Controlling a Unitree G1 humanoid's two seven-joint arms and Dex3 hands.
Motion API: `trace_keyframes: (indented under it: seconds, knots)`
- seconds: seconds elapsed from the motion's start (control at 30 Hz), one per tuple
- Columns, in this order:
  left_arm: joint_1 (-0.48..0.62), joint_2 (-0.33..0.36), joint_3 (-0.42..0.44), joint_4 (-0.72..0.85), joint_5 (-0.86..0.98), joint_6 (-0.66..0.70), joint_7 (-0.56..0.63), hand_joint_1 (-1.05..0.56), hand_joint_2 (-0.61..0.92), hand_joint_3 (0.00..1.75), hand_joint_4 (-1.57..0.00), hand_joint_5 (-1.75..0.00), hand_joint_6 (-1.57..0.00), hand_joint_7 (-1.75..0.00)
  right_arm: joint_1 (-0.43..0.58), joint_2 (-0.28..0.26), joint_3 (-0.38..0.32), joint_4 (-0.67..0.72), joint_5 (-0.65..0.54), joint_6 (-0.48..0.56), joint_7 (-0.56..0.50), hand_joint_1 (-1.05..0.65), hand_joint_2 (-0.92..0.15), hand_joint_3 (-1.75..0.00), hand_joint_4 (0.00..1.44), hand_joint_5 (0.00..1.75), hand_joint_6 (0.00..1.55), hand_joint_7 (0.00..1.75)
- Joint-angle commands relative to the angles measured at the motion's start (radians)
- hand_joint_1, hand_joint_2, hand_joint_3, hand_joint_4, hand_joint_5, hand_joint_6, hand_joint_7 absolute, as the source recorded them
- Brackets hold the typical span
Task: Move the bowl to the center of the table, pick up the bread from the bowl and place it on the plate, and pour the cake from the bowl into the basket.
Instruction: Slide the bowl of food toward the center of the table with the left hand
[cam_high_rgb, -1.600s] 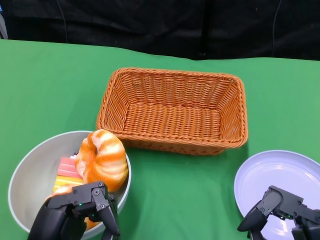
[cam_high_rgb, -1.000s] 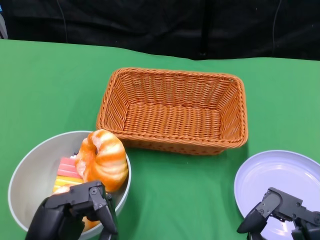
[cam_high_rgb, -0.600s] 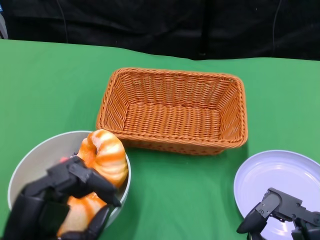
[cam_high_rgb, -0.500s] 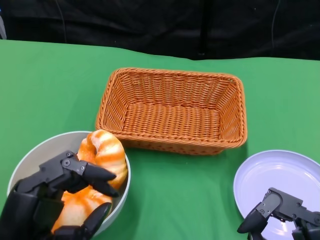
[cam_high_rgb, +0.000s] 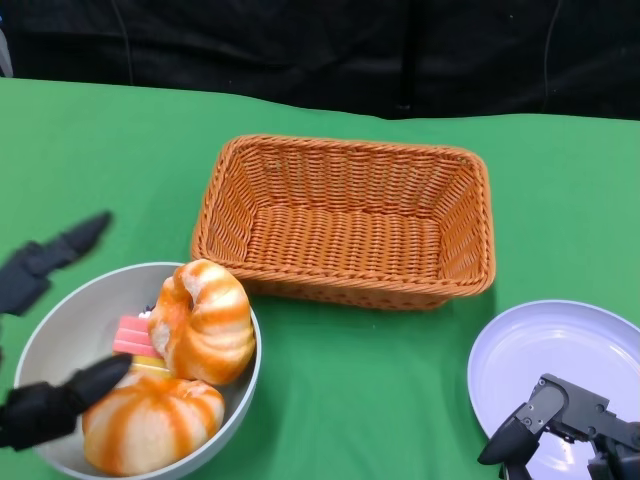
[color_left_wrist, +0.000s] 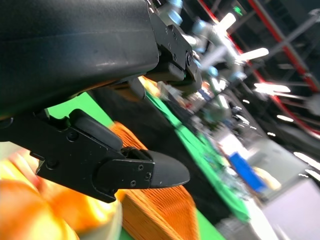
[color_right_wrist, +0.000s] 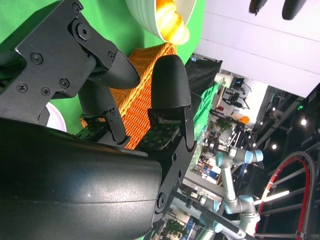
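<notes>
The grey bowl (cam_high_rgb: 248, 352) sits at the table's near left. It holds a ring-shaped orange-striped bread (cam_high_rgb: 203, 320), a second striped bread (cam_high_rgb: 150, 422) and a pink and yellow cake (cam_high_rgb: 134, 338) between them. My left hand (cam_high_rgb: 40, 408) is at the bowl's left side with its fingers spread wide. One finger (cam_high_rgb: 48, 260) hangs over the cloth, and another reaches in beside the lower bread. It holds nothing. My right hand (cam_high_rgb: 565, 428) hangs empty over the near edge of the white plate (cam_high_rgb: 560, 345). The left wrist view shows blurred bread (color_left_wrist: 30, 215) under the fingers (color_left_wrist: 150, 172).
The empty woven basket (cam_high_rgb: 345, 220) stands at mid-table, just beyond the bowl and touching its far rim. It also shows in the right wrist view (color_right_wrist: 150, 85). Green cloth lies bare between the bowl and the plate. A black backdrop runs along the far edge.
My left hand has swung from over the bowl's near side out to the left, its fingers spreading wide. This uncovers the second bread. The bowl, the basket, the plate and my right hand stay put.
</notes>
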Motion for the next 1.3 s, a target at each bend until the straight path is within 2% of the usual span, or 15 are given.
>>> trace_keyframes:
  seconds: [0.03, 0.13, 0.33, 0.43, 0.57, 0.73, 0.87, 1.0, 1.17, 1.3]
  knots:
    - [-0.011, 0.022, 0.011, 0.016, 0.011, -0.005, 0.025, -0.71, 0.92, 0.5, 0.0, -0.38, -0.19, -0.07, 0.002, -0.008, -0.001, -0.002, 0.008, -0.007, 0.002, -0.06, -0.32, -1.45, 0.72, 1.67, 0.76, 1.4]
    - [-0.014, 0.059, 0.025, 0.037, 0.056, 0.036, 0.033, -0.69, 0.92, 0.55, 0.0, -0.22, -0.13, -0.04, 0.004, -0.007, -0.002, -0.003, 0.004, -0.006, 0.0, -0.06, -0.32, -1.45, 0.71, 1.67, 0.76, 1.39]
    - [0.013, 0.099, 0.02, -0.027, 0.081, 0.247, 0.022, -0.72, 0.92, 0.56, 0.0, -0.06, -0.07, -0.01, 0.013, -0.007, 0.001, -0.015, 0.009, 0.004, 0.006, -0.06, -0.32, -1.45, 0.7, 1.67, 0.76, 1.39]
    - [0.016, 0.115, 0.016, -0.048, 0.101, 0.322, 0.02, -0.69, 0.92, 0.54, 0.0, -0.05, -0.06, 0.0, 0.011, -0.007, 0.001, -0.012, 0.008, 0.001, 0.005, -0.06, -0.32, -1.45, 0.7, 1.67, 0.75, 1.39]
    - [0.012, 0.138, 0.007, -0.091, 0.105, 0.51, -0.001, -0.64, 0.92, 0.49, 0.0, -0.03, -0.05, 0.0, 0.011, -0.007, 0.001, -0.012, 0.009, 0.001, 0.007, -0.06, -0.33, -1.45, 0.7, 1.67, 0.75, 1.39]
    - [0.002, 0.164, -0.012, -0.129, 0.1, 0.679, -0.021, -0.6, 0.92, 0.48, 0.0, 0.0, -0.06, -0.01, 0.014, -0.008, 0.0, -0.018, 0.01, 0.004, 0.008, -0.07, -0.33, -1.44, 0.7, 1.67, 0.75, 1.39]
    - [0.001, 0.175, -0.02, -0.153, 0.096, 0.747, -0.027, -0.59, 0.92, 0.49, 0.0, 0.0, -0.06, 0.0, 0.015, -0.008, 0.0, -0.019, 0.01, 0.006, 0.009, -0.08, -0.33, -1.44, 0.7, 1.67, 0.75, 1.39]
    - [-0.044, 0.244, -0.091, -0.16, 0.198, 1.003, -0.057, -0.58, 0.92, 0.52, 0.0, 0.0, -0.01, 0.0, 0.02, -0.009, 0.002, -0.023, 0.014, 0.01, 0.013, -0.08, -0.34, -1.43, 0.7, 1.67, 0.75, 1.39]
    - [-0.075, 0.275, -0.142, -0.156, 0.237, 1.117, -0.071, -0.56, 0.92, 0.53, 0.0, 0.0, -0.02, -0.01, 0.02, -0.008, -0.001, -0.023, 0.004, 0.008, 0.012, -0.08, -0.34, -1.42, 0.7, 1.67, 0.75, 1.39]
    - [-0.08, 0.282, -0.152, -0.16, 0.24, 1.141, -0.071, -0.55, 0.92, 0.53, 0.0, 0.0, -0.02, -0.01, 0.02, -0.008, -0.002, -0.023, 0.002, 0.008, 0.012, -0.08, -0.34, -1.43, 0.7, 1.67, 0.75, 1.39]
